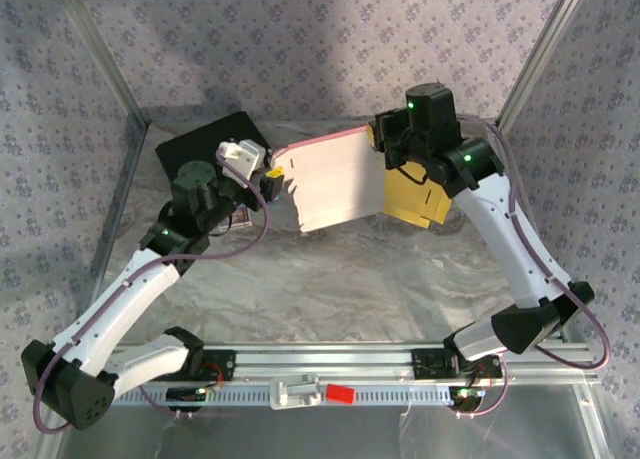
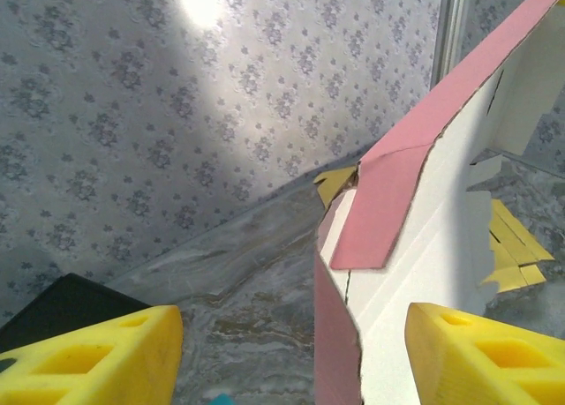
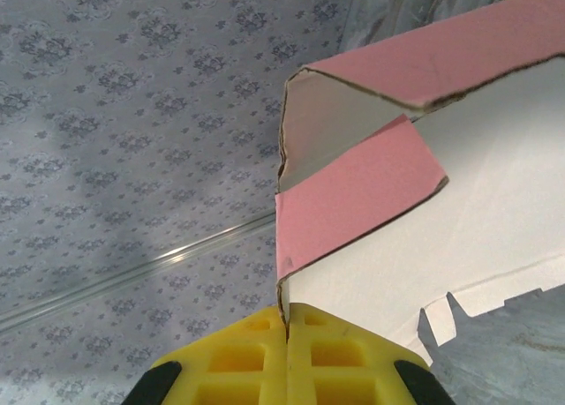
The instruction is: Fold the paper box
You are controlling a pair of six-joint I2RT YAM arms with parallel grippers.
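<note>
Toward the bench's far edge, right gripper [image 3: 287, 326] pinches the paper box [image 1: 335, 184]; left gripper [image 1: 272, 182] sits released beside it.

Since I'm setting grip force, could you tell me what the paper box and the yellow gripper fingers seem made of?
The paper box: thin paperboard, matte pink one side, white the other, brownish fibrous cut edges. The yellow fingers: matte, with recessed pockets; moulded plastic or firm foam, unclear which.

Bright, uneven light; glare spot on the wall [image 2: 201, 1]; sharp focus.
</note>
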